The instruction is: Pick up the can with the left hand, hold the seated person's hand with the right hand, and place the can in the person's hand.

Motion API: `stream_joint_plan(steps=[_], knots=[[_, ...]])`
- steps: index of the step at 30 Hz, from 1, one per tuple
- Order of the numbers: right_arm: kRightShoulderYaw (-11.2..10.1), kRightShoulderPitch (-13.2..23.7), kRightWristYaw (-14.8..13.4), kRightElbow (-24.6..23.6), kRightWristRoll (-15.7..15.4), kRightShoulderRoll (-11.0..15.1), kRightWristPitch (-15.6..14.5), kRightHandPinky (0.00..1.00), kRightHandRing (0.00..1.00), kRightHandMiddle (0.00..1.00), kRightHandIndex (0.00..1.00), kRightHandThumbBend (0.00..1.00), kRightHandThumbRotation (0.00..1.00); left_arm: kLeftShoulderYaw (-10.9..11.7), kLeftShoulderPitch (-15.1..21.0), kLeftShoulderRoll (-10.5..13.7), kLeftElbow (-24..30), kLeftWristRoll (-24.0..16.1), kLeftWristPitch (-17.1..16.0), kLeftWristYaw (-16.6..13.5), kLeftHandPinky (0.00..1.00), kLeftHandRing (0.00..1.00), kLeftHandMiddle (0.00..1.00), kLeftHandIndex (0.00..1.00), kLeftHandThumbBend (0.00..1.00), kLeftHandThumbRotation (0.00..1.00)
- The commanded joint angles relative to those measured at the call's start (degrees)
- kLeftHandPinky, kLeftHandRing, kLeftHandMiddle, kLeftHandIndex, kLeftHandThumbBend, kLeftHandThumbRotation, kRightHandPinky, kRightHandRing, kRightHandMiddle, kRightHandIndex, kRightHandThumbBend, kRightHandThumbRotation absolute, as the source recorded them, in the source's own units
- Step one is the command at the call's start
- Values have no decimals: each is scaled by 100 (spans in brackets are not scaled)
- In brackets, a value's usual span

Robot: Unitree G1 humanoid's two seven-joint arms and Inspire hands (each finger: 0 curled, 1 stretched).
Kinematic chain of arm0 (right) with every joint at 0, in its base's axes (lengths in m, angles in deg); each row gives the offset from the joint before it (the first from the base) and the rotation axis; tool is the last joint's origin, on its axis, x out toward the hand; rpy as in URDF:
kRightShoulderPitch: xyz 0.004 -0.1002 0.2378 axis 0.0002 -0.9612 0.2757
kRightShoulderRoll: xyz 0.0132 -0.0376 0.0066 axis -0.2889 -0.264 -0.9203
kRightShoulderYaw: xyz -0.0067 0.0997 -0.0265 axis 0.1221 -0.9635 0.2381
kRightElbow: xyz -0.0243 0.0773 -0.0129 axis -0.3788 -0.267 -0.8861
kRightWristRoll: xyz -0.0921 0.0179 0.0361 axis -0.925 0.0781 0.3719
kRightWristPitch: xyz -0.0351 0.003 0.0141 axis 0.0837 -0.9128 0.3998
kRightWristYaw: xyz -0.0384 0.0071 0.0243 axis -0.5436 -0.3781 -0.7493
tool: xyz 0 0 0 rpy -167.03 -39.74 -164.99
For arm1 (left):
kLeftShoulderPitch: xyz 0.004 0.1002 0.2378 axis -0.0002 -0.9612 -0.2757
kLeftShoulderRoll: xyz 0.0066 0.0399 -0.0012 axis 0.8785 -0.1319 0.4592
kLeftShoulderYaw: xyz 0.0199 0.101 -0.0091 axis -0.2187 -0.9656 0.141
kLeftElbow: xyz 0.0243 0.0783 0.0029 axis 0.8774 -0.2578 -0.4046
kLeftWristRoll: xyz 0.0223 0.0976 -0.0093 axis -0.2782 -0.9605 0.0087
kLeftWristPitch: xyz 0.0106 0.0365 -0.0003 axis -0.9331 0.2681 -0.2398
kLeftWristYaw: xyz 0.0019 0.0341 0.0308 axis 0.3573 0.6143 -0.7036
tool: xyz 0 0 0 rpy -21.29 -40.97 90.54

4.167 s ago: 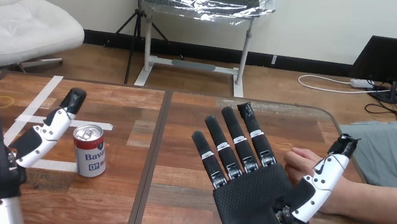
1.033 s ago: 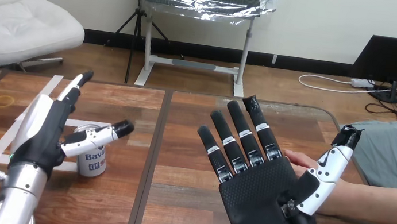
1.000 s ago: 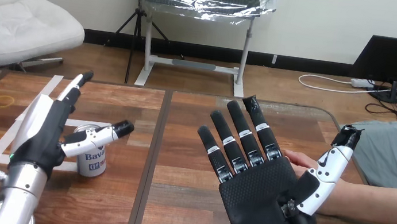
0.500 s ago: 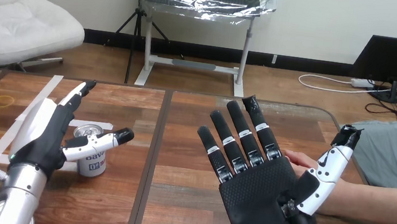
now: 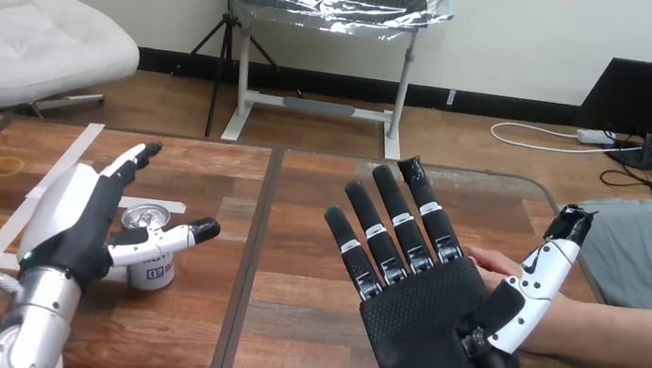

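Note:
A small can [image 5: 148, 254] with a silver top and a white and blue label stands upright on the table [image 5: 297, 228] at the left. My left hand [image 5: 80, 228] is around it from the left, fingers straight behind it and thumb stretched across its front, open. My right hand [image 5: 433, 317] is raised palm up at the middle right, its fingers straight and spread, open. The person's hand [image 5: 493, 263] lies on the table just behind and right of my right palm; whether they touch I cannot tell.
White tape lines [image 5: 45, 195] mark the table's left part. A yellow rubber band [image 5: 4, 166] lies at the far left. The person's forearm [image 5: 635, 334] rests along the right edge of the table.
My left hand has sunk lower around the can, thumb dropping across its front. The right hand and the person's hand have stayed still.

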Motion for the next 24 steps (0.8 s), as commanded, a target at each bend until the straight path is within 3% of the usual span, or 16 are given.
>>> stream_joint_plan(steps=[1,24], knots=[[-121,355,150,-43,-2,-406,25,100,100,100,100,76,100,-152,580,158,-331,-85,-242,-223,80,87,89,89,99,57],[-142,325,99,-91,85,-412,-10,100,100,100,100,76,100,-528,1031,89,-1273,-207,-76,-506,78,85,87,87,98,57]])
